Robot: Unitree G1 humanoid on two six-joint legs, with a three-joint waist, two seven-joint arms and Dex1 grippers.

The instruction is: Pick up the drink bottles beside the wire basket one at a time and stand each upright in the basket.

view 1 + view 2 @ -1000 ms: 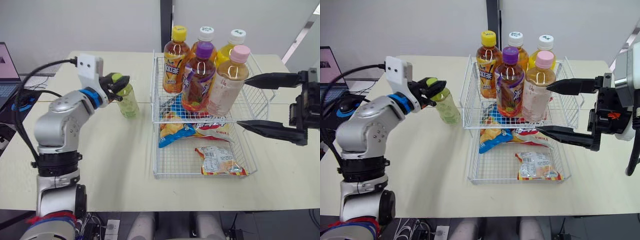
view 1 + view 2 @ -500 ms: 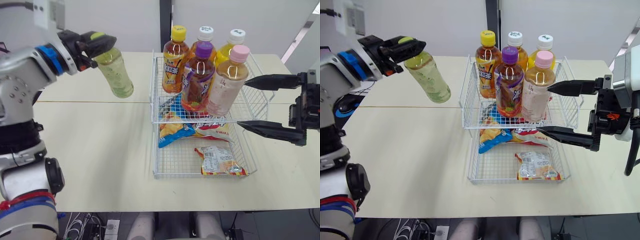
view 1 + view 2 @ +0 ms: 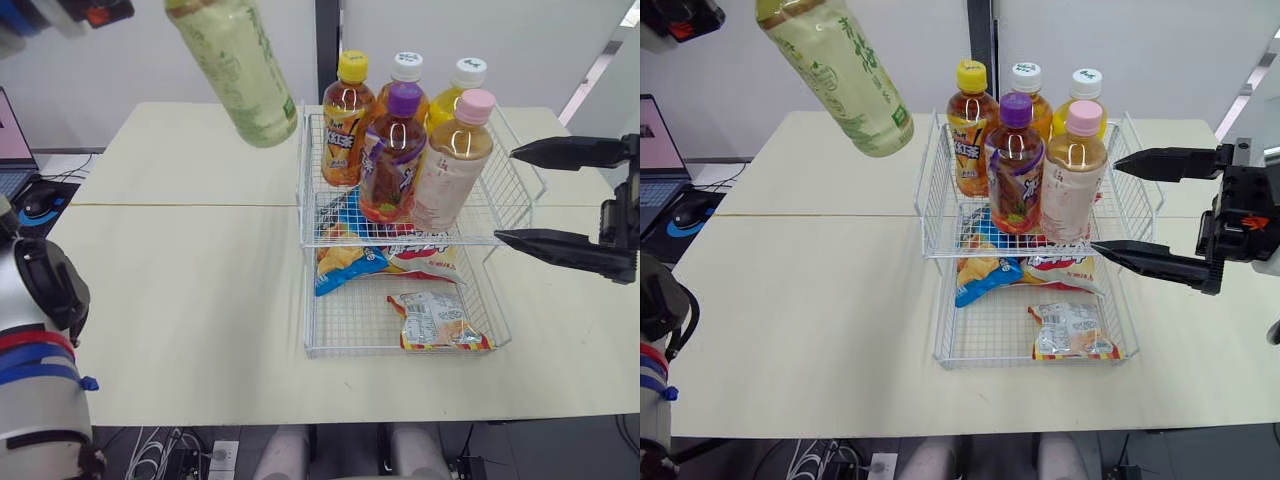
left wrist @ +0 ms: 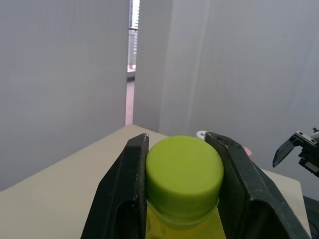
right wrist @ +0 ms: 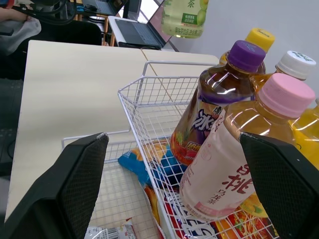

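A green tea bottle (image 3: 237,72) hangs tilted high above the table, left of the wire basket (image 3: 305,185). My left gripper (image 4: 178,142) is shut on the bottle's lime-green cap (image 4: 184,172), one finger on each side. The basket's upper tier holds several upright bottles, among them one with a yellow cap (image 3: 345,125), one with a purple cap (image 3: 392,155) and one with a pink cap (image 3: 450,165). My right gripper (image 3: 530,200) stands open just right of the basket, level with the upper tier, with nothing between its fingers (image 5: 75,184).
The basket's lower tier holds snack bags (image 3: 435,320) and a blue chip bag (image 3: 345,262). A laptop (image 3: 8,140) and a mouse (image 3: 40,200) sit past the table's (image 3: 180,300) left edge. Bare tabletop stretches left of the basket.
My left arm has lifted the green bottle off the table, higher and closer to the basket. The right gripper has stayed open and drawn back slightly to the right.
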